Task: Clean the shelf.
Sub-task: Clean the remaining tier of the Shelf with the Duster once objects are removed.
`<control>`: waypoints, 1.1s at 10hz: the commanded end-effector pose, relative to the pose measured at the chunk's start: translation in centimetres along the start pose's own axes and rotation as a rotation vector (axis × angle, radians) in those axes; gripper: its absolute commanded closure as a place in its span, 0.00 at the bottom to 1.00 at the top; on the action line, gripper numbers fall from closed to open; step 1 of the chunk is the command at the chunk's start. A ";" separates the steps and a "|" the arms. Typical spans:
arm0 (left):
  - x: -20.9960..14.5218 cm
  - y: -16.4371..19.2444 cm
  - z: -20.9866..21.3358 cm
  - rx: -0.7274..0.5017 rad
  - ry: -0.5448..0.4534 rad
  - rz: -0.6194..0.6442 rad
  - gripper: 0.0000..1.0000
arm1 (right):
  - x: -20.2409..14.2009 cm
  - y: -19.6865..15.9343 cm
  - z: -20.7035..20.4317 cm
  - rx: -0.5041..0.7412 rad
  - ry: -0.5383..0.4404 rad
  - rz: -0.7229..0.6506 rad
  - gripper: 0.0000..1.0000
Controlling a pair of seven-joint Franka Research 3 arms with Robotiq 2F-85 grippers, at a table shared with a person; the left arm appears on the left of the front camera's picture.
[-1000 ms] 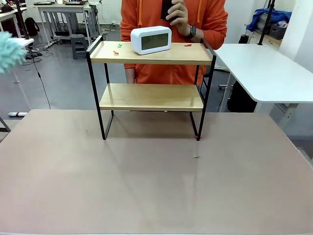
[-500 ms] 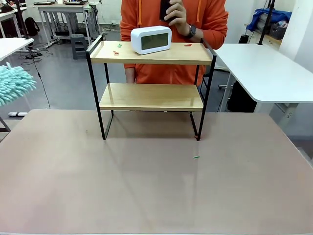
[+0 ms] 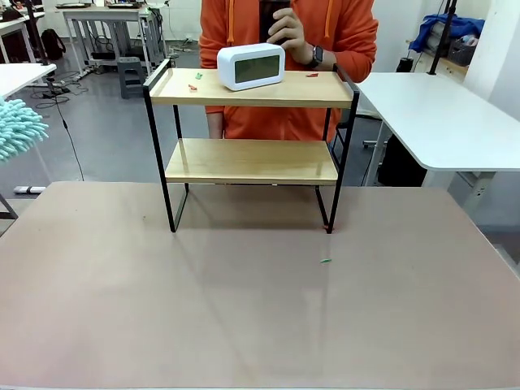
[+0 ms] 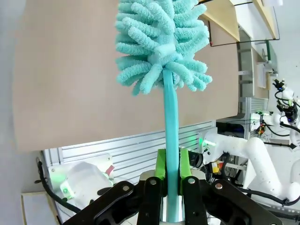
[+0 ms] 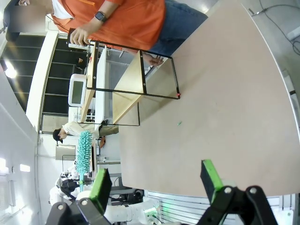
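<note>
Shelf [image 3: 252, 161] stands at the far middle of the bench [image 3: 244, 325], person right behind it. Left gripper [image 4: 172, 161] pinches teal duster [image 4: 161, 42] by its handle, fluffy head off the bench's left edge, well apart from the shelf. Right gripper [image 5: 155, 171] spread, holding nothing. Small red and green scraps [image 3: 195, 77] lie on the top board beside white clock [image 3: 251, 66]. Likely risks: a sweep knocks the clock off; the light shelf slides or tips if the duster pushes its frame; the slim handle twists in the pinch; scraps just drop onto the bench, like the green bit [image 3: 325, 261] there.
</note>
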State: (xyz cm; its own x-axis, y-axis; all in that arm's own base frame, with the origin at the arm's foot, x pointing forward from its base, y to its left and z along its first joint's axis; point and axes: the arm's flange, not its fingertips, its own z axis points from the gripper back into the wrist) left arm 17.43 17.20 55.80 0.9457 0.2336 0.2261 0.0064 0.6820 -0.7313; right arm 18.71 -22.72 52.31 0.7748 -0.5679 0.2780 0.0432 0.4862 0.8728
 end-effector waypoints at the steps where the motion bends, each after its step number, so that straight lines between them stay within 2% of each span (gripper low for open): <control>1: -0.1 0.3 0.1 0.003 0.007 -0.020 0.88 | 0.2 0.2 0.0 0.027 -0.014 0.026 0.00; 11: -0.1 0.3 0.1 0.003 0.007 -0.020 0.88 | 0.2 0.2 0.0 0.027 -0.014 0.026 0.00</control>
State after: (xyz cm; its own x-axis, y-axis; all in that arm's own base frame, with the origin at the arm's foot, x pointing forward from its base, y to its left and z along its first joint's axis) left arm 17.46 17.18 55.74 0.9461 0.2331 0.2248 0.0060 0.6814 -0.7319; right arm 18.71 -22.72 52.31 0.7748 -0.5678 0.2781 0.0431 0.4862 0.8728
